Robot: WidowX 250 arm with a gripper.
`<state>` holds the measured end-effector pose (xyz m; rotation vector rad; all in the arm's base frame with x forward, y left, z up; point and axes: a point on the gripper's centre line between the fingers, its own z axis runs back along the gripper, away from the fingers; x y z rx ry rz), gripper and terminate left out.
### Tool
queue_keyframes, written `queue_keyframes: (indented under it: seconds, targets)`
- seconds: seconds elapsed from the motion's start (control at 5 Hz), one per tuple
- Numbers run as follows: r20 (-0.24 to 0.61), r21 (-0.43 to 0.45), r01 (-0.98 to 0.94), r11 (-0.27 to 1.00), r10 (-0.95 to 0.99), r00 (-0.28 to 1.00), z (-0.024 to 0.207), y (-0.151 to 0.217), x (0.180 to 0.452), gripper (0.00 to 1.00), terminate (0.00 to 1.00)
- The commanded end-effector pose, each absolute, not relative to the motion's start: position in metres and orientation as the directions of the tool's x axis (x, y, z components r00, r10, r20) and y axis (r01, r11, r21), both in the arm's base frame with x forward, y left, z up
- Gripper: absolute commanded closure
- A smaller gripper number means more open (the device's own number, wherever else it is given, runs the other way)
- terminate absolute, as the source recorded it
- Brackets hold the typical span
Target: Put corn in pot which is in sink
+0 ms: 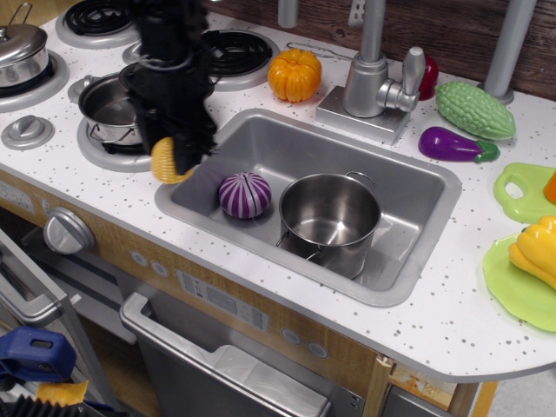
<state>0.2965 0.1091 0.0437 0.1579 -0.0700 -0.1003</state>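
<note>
Corn (168, 162) is clamped in the gripper (180, 155) and held off the counter, over the sink's (417, 187) left rim. Only its yellow lower end is seen below the black, motion-blurred fingers. Pot (329, 221) is seated upright in the sink's right half, well apart from the corn. A purple-striped ball (244, 195) is placed between them, just beside the pot. A pumpkin (294, 75) is set on the counter behind the sink, left of the faucet (373, 74).

black arm raised slightly, claw (176, 156) clamped shut
</note>
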Motion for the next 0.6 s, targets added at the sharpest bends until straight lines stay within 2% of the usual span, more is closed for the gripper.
queue_keyframes:
  seconds: [0.0, 0.4]
  targets:
    - [0.182, 0.189, 0.062, 0.98, -0.097, 0.979, 0.075, 0.077, 0.321, 1.0, 0.0]
    - [0.24, 0.096, 0.057, 0.994, -0.079, 0.967, 0.05, 0.02, 0.352, 1.0, 0.0]
